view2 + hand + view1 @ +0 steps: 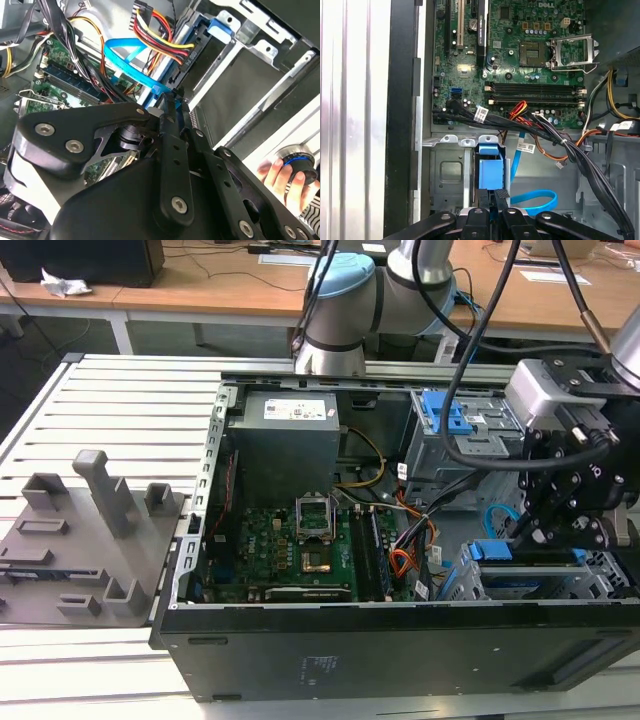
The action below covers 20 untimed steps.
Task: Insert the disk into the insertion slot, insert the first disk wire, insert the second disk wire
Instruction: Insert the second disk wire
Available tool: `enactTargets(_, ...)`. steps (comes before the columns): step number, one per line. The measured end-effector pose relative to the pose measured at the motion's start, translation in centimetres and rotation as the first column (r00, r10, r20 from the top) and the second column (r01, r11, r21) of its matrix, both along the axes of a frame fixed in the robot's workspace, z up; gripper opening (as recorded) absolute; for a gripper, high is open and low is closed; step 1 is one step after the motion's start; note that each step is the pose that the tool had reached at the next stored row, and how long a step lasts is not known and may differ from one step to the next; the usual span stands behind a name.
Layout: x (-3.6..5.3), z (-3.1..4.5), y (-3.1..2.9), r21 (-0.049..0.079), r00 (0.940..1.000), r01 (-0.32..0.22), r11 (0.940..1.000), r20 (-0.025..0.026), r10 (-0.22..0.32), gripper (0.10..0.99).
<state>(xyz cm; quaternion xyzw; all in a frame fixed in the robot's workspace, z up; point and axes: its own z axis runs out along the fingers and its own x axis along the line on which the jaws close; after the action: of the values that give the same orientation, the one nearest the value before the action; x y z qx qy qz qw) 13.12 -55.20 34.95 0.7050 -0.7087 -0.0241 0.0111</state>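
Note:
My gripper [535, 535] hangs over the open computer case at the exterior view's right. Its fingers stand pressed together on the plug end of the light blue second disk [490, 172] wire, so the gripper [496, 196] reads as shut on it. The disk [500, 565] lies in the silver sheet-metal insertion slot [603, 575], whose wall [447, 175] flanks the carrier. The light blue second disk wire [535, 200] loops beside the slot and curves into the gripper's fingertips as a blue band [122, 57]. A thin red first disk wire [519, 107] arches among the black cables.
A taller grey bay with a blue latch [455, 415] stands behind the slot. The motherboard [290, 540] and power supply [285, 435] occupy the case's middle. A black cable bundle [560, 137] crosses near the slot. A grey fixture [80, 540] lies outside. A person's hand [282, 175] grips a knob.

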Motion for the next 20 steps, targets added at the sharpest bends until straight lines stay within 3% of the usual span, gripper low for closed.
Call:
enactTargets(6, 0.51, -0.36, 0.69, 0.0, 1.0, 0.0, 1.0, -0.0004, 0.0, 0.161)
enactTargets(20, 1.15, -1.04, 0.66, 0.0, 1.0, 0.0, 1.0, -0.0006, 0.0, 0.161)
